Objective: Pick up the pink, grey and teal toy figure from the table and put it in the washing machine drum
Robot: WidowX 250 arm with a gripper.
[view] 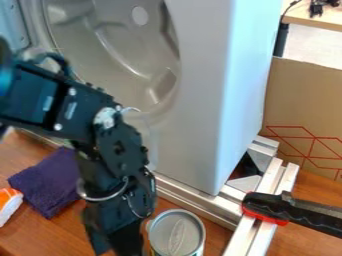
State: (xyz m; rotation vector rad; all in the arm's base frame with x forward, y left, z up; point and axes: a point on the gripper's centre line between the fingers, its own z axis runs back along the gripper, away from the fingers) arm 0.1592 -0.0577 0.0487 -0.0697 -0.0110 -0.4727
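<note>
Silver-grey metal tops the can (177,232) that you have just right of your gripper (123,241), at the near edge of the scene. You see a closed lid with an oval pressed shape, so you cannot see what the can holds. Behind it, a large pale housing (207,85) has a rounded grey recess (127,60) on its left face, and you can make out moulded ridges inside. Your arm (117,135) hides part of that recess and of the wooden surface (180,205). The near edge of the view cuts off the gripper and the can's lower part; the gripper is open, but you cannot tell whether it touches the can. The can stands upright, long axis vertical, lid facing up. To your left lie a dark purple cloth (50,182) and, cut off by the left edge, an orange-and-white item (8,202) that is hard to identify. On the right, a black-and-red clamp (280,207) lies across metal rails (260,220), with a cardboard panel (307,105) beyond.
</note>
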